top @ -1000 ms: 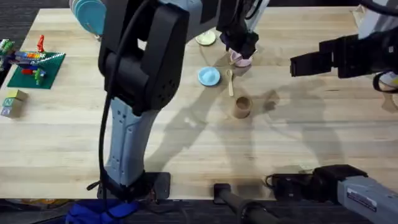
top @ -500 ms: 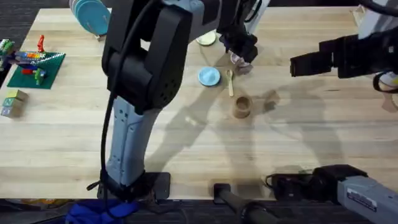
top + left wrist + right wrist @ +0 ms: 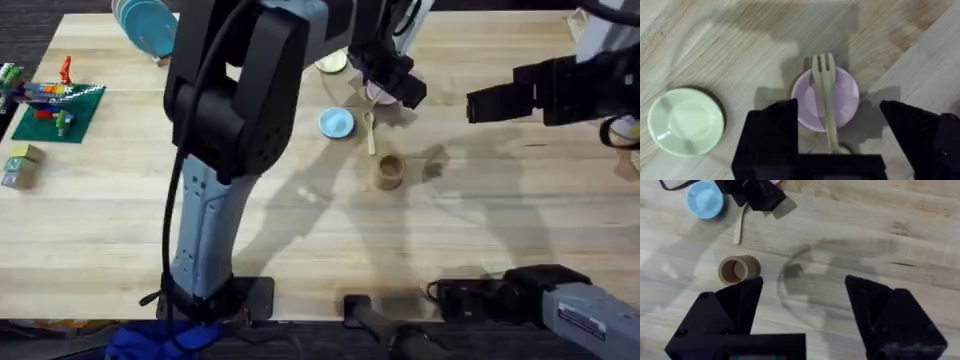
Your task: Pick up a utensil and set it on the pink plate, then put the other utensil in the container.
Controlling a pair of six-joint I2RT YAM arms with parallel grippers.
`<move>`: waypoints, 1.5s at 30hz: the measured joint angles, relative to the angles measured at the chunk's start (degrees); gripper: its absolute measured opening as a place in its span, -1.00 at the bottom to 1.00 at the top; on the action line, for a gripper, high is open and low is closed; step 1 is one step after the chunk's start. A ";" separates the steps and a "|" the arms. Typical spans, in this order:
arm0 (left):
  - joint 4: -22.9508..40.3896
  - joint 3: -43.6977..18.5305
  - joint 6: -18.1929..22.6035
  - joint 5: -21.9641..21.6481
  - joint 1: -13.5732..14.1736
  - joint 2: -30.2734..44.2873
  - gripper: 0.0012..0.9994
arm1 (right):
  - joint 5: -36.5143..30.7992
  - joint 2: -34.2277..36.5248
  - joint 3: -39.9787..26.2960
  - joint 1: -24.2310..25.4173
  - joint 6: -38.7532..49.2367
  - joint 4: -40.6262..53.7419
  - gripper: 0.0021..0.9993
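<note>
The pale wooden fork (image 3: 825, 95) lies across the small pink plate (image 3: 846, 100), tines pointing off its rim. My left gripper (image 3: 840, 142) hovers open just above it, one black finger on each side, touching nothing. From overhead the left gripper (image 3: 402, 84) covers most of the pink plate (image 3: 379, 95). The wooden spoon (image 3: 370, 132) lies on the table between the blue plate (image 3: 336, 123) and the tan cup-shaped container (image 3: 389, 172). My right gripper (image 3: 805, 305) hangs open and empty above the table, to the right of the container (image 3: 738, 270).
A pale yellow plate (image 3: 331, 63) sits behind the blue one. Toy bricks (image 3: 52, 100) and small blocks (image 3: 20, 165) lie at the far left, and a stack of blue plates (image 3: 145, 25) stands at the back left. Bare wood lies in front of the container.
My left gripper has opened over the pink plate. The spoon, the container and the right arm have not moved.
</note>
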State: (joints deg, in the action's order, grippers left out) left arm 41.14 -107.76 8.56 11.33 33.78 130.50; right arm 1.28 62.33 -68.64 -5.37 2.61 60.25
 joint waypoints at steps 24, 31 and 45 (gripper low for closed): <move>20.68 -13.93 -3.06 -0.43 -5.00 -5.02 0.99 | 0.00 0.00 0.00 0.00 0.00 0.00 1.00; 25.56 -13.93 -3.04 -1.02 -5.27 -9.87 1.00 | 0.02 0.00 0.00 0.00 0.00 0.00 1.00; 18.41 8.01 -3.45 -3.09 -8.70 -29.23 0.99 | 0.00 0.00 0.00 0.00 -0.02 -0.13 1.00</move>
State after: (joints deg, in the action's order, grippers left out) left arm 59.54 -99.75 5.11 8.24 25.08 101.27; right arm 1.28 62.33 -68.64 -5.37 2.60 60.12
